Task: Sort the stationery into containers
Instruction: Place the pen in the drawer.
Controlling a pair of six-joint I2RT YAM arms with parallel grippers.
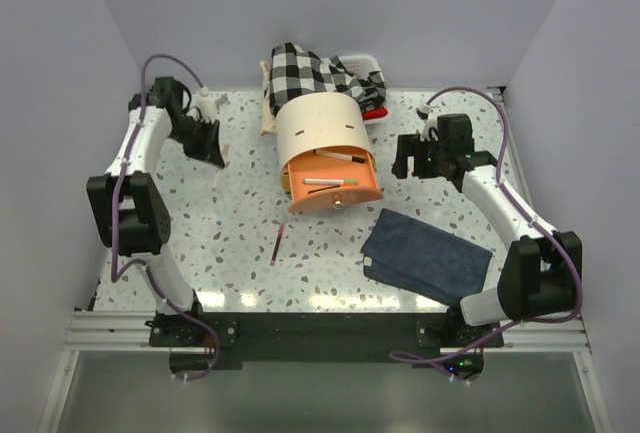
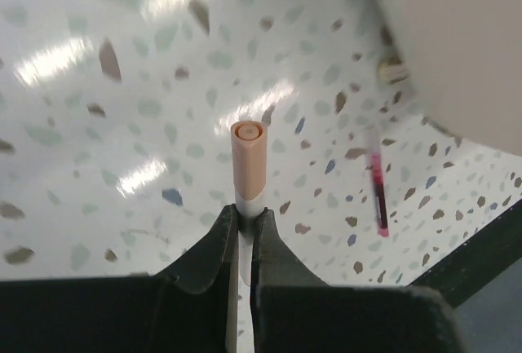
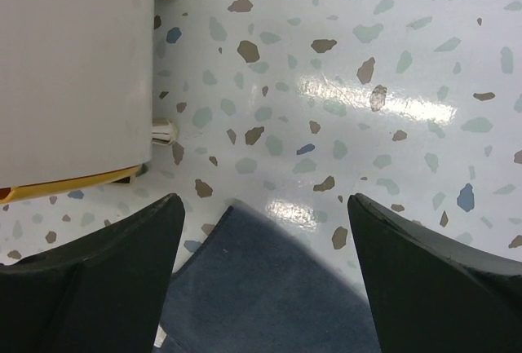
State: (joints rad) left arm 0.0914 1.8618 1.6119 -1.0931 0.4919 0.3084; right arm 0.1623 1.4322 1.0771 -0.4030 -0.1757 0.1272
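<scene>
My left gripper (image 2: 246, 213) is shut on the orange-capped marker (image 2: 248, 161), which sticks out past the fingertips above the table. In the top view this gripper (image 1: 214, 151) is left of the cream drum cabinet (image 1: 315, 123). The cabinet's orange drawer (image 1: 335, 193) stands open with three pens (image 1: 326, 182) inside. A dark red pencil (image 1: 277, 245) lies on the table in front of the cabinet and also shows in the left wrist view (image 2: 378, 194). My right gripper (image 3: 265, 206) is open and empty, right of the cabinet (image 3: 73, 68) in the top view (image 1: 405, 163).
A dark blue cloth (image 1: 425, 253) lies at the front right, below my right gripper (image 3: 269, 288). Checked black-and-white fabric (image 1: 310, 73) lies on a white tray (image 1: 360, 57) behind the cabinet. Grey walls close in the sides and back.
</scene>
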